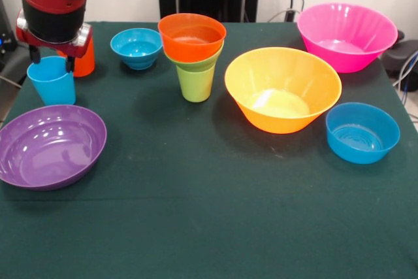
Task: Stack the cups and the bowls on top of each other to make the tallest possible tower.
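1. One tower [194, 53] so far, upper middle of the frame: a lime green cup [196, 82] standing upright as base, with a green rim showing just above it, seemingly a small green bowl, and a medium orange bowl [192, 36] seated on top, mouth up.
2. Light blue cup [52, 80] stands upright at the left of the frame, mouth up, long axis vertical. It lies well to the left of the tower and a little lower in the frame.
3. Gripper [52, 63] sits right over that cup; two dark fingers [34, 53] reach down at its rim, one at either side. From this angle I cannot tell whether they have closed on the wall or merely straddle it.
4. Orange cup [83, 57] stands just behind the gripper, partly hidden by it.
5. Relation that matters: tower is to the right of the gripper, across bare green cloth, with the small blue bowl [136, 47] lying between them, nearer the top. My guess: any carry toward the tower should pass over or in front of that bowl.
6. Outward: purple bowl [51, 146] at lower left, just below the blue cup; yellow-orange bowl [282, 88] right of the tower; pink bowl [346, 35] upper right; medium blue bowl [362, 131] at right.
7. Table [209, 227] is otherwise open in the lower half.
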You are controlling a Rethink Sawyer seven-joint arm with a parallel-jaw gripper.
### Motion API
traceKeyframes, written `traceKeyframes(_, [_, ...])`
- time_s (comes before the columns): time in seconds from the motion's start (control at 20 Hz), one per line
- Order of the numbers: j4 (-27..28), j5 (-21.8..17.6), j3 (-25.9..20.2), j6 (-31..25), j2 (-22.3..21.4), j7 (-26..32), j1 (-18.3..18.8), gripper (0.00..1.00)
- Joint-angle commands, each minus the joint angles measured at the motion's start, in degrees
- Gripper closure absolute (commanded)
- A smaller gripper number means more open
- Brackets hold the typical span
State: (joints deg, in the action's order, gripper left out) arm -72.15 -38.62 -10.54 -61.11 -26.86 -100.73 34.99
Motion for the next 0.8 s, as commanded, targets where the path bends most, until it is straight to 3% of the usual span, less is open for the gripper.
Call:
traceKeyframes(0.05, [-6.52, 3.86, -6.22, 8.39, -1.82, 5.71, 2.85, 0.0])
traceKeyframes(0.3, [-9.91, 5.51, -9.1, 9.75, -3.38, 11.16, 5.78, 0.0])
traceKeyframes(0.8, [-12.89, 4.6, -11.09, 10.3, -4.12, 13.14, 8.69, 0.0])
